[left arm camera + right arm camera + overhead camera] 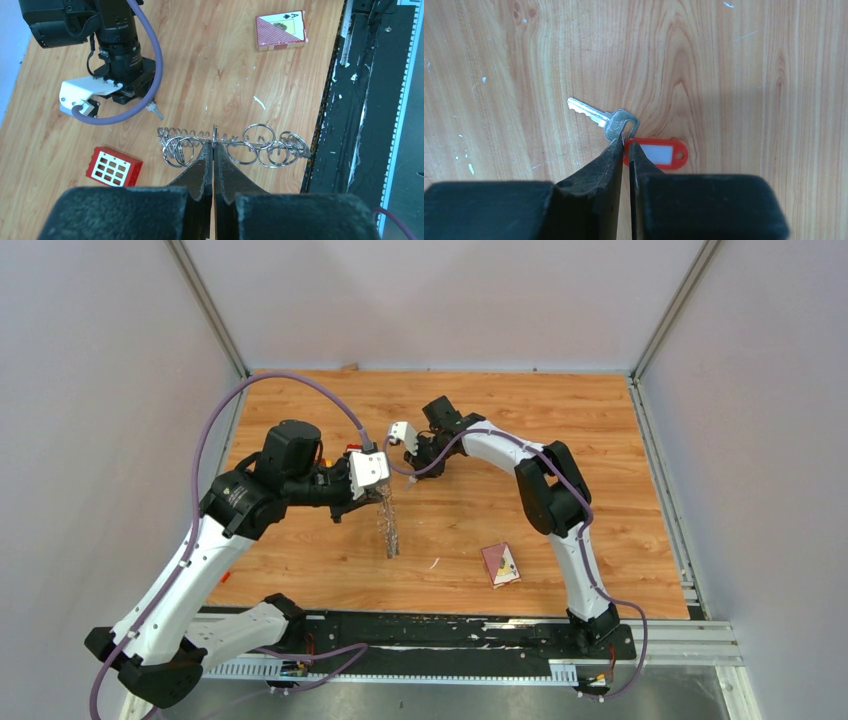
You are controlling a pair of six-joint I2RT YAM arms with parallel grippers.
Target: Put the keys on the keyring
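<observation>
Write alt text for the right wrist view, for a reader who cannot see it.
The right arm's two black fingers, almost together, are closing on the small link between a silver key and its red tag, which has a white label. Key and tag lie on a pale wooden table marked with small white flecks.

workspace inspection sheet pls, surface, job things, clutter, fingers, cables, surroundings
surface: wood-grain table, white scuffs
job's things: keyring pinched edge-on in left fingers; key with red tag lying flat
clutter: red block; card pack
grippers: left gripper shut on keyring; right gripper fingers nearly together at the key's link, grip uncertain
cables: purple cable looped over left arm; second purple cable along right arm
surroundings: pale walls, black rail at near edge
</observation>
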